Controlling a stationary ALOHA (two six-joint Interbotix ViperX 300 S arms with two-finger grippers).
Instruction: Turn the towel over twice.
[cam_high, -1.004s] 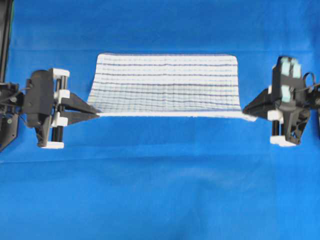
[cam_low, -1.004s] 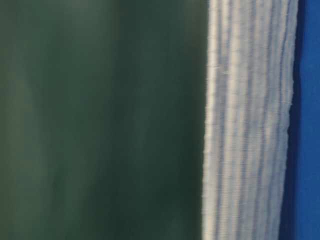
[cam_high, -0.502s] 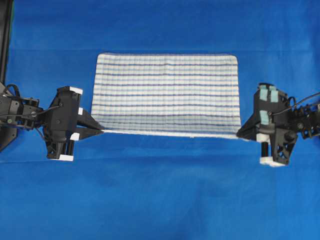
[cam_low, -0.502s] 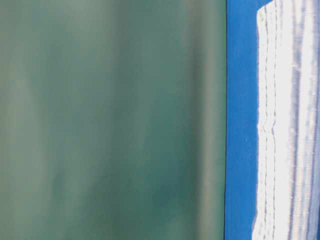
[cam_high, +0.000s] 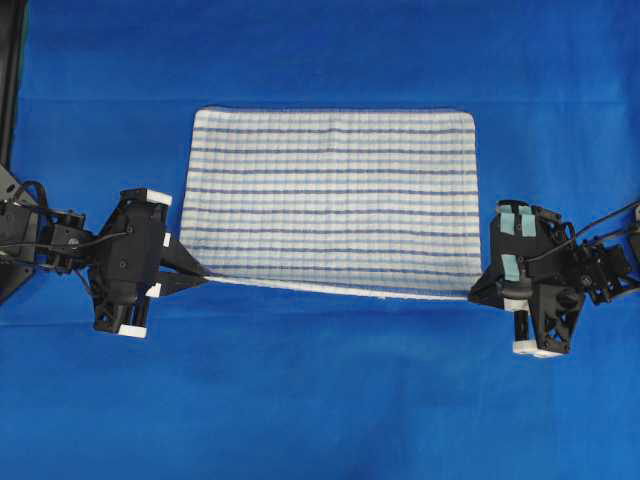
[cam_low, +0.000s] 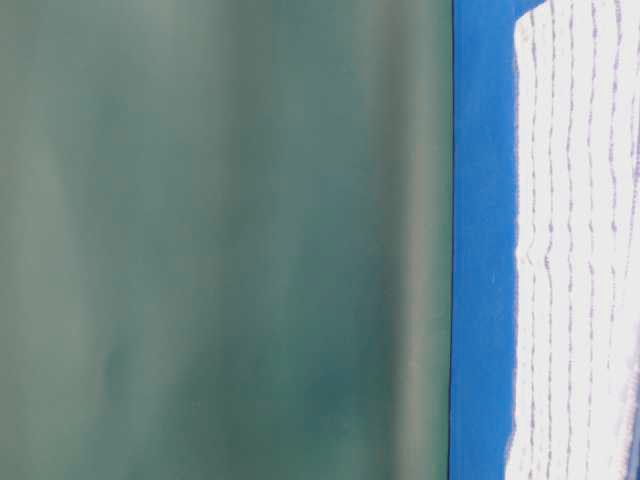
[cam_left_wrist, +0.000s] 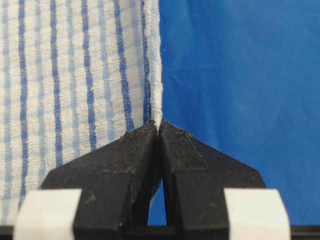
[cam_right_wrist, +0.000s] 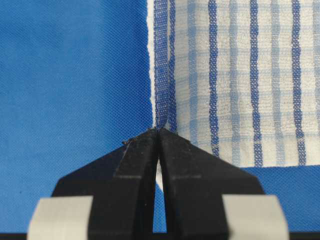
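The striped towel (cam_high: 330, 195) lies spread at upper centre of the blue tablecloth (cam_high: 320, 400). Left gripper (cam_high: 205, 280) and right gripper (cam_high: 474, 296) jaws clamp its lower corners (edge slightly lifted); open cloth surrounds.

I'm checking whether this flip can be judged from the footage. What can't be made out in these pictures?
- The towel's underside: hidden by the cloth itself, every view.
- The towel's ends: cut off by the picture's edges, table-level view.
- How much hem the left gripper and right gripper pinch: hidden between the shut jaws, wrist views.
- The tablecloth beneath the towel: covered.
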